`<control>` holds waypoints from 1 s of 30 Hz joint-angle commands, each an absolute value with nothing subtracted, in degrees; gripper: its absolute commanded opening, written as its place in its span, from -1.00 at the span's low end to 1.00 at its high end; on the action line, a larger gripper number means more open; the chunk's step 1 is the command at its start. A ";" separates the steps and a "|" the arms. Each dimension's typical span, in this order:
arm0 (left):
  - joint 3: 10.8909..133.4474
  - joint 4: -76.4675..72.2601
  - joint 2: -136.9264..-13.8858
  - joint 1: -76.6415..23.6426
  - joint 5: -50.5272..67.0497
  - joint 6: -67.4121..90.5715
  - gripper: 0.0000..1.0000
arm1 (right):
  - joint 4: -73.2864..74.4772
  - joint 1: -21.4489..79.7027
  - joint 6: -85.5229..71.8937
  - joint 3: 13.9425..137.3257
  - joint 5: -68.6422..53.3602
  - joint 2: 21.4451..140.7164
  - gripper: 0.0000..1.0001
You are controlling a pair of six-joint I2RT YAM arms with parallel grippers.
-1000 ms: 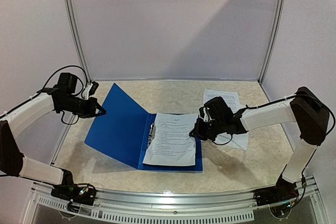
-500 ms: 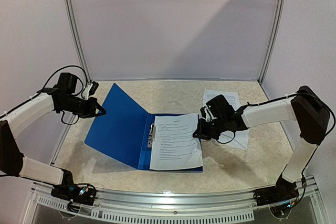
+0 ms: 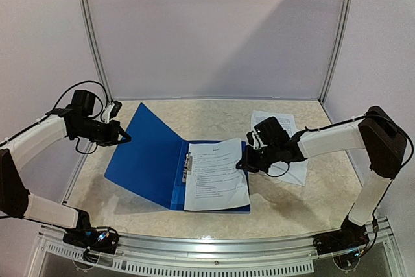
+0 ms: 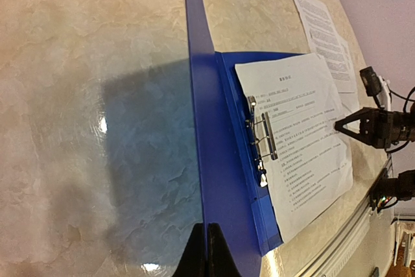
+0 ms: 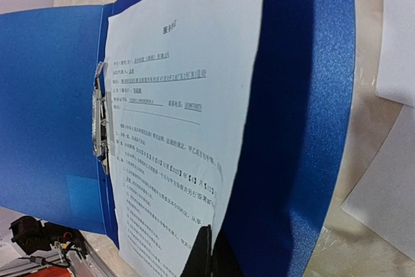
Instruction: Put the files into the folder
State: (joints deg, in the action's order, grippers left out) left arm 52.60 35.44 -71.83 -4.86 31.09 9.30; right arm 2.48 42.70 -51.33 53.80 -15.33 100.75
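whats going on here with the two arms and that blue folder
The left gripper is shut on the front cover of the folder, propping it open at a slant. The right gripper is pinching the right edge of a printed sheet that lies on the folder's inner side, next to the metal clip. More sheets lie on the table by the right arm, not yet in the folder.
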 commanded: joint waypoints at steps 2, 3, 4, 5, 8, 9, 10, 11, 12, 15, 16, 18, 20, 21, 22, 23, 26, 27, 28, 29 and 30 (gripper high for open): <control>52.03 35.90 -71.20 -5.16 31.73 9.08 -1.00 | -1.28 42.59 -55.08 52.21 -11.78 101.15 -1.00; 52.03 35.92 -71.19 -5.17 31.73 9.10 -1.00 | -1.31 42.68 -55.23 52.28 -11.44 100.95 -1.00; 52.03 35.90 -71.19 -5.18 31.73 9.06 -1.00 | -1.36 42.68 -55.28 52.37 -11.21 100.91 -1.00; 52.04 35.94 -71.19 -5.12 31.73 9.10 -1.00 | -1.25 42.68 -55.28 52.50 -11.10 100.86 -1.00; 52.03 35.94 -71.24 -5.19 31.73 9.05 -1.00 | -0.93 42.65 -55.41 52.60 -10.77 100.77 -1.00; 52.03 35.88 -71.20 -5.19 31.73 9.04 -1.00 | -1.00 42.66 -55.52 52.45 -10.62 100.73 -1.00; 52.03 35.93 -71.15 -5.14 31.73 9.05 -1.00 | -1.19 42.64 -55.61 52.14 -10.57 100.66 -1.00; 52.03 35.91 -71.11 -5.18 31.73 8.98 -1.00 | -1.38 42.63 -55.95 51.81 -10.46 100.57 -1.00; 52.03 35.90 -71.10 -5.17 31.73 8.97 -1.00 | -2.01 42.65 -56.12 51.26 -10.65 100.31 -1.00; 52.03 35.86 -71.10 -5.19 31.73 9.02 -1.00 | -2.51 42.67 -55.76 51.40 -11.94 100.28 -1.00; 52.03 35.88 -71.11 -5.19 31.73 9.10 -1.00 | -2.24 42.65 -55.18 51.91 -12.58 100.44 -1.00; 52.03 35.85 -71.06 -5.18 31.73 9.13 -1.00 | -1.27 42.69 -54.00 52.66 -13.51 101.13 -1.00; 52.03 35.90 -70.99 -5.13 31.73 9.01 -1.00 | -0.83 42.63 -53.50 52.65 -13.59 101.26 -1.00; 52.08 35.93 -70.94 -5.18 31.73 8.98 -1.00 | -0.72 42.67 -53.20 52.60 -13.62 101.25 -1.00; 52.04 35.93 -70.86 -5.17 31.73 8.97 -1.00 | -0.54 42.68 -53.03 52.64 -13.78 101.10 -1.00; 52.03 35.89 -70.84 -5.12 31.73 9.01 -1.00 | -0.49 42.70 -52.79 52.65 -13.86 101.08 -1.00; 52.03 35.88 -70.97 -5.18 31.73 8.97 -1.00 | -0.12 42.66 -52.22 53.09 -14.26 101.06 -1.00; 52.03 35.92 -70.98 -5.17 31.73 8.97 -1.00 | -0.09 42.63 -51.88 53.39 -14.24 101.07 -1.00; 52.03 35.92 -71.04 -5.16 31.73 8.96 -1.00 | 1.81 42.61 -51.34 53.63 -14.10 101.15 -1.00; 52.03 35.89 -71.02 -5.18 31.72 8.96 -1.00 | 2.04 42.68 -51.04 53.78 -13.97 101.16 -1.00; 52.03 35.89 -71.06 -5.19 31.73 8.99 -1.00 | 1.84 42.65 -50.99 53.72 -14.02 101.10 -1.00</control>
State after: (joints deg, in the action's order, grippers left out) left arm 52.60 35.44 -71.83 -4.86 31.11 9.30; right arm -0.40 42.68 -52.95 52.23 -13.76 100.71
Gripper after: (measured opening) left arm 0.026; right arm 0.005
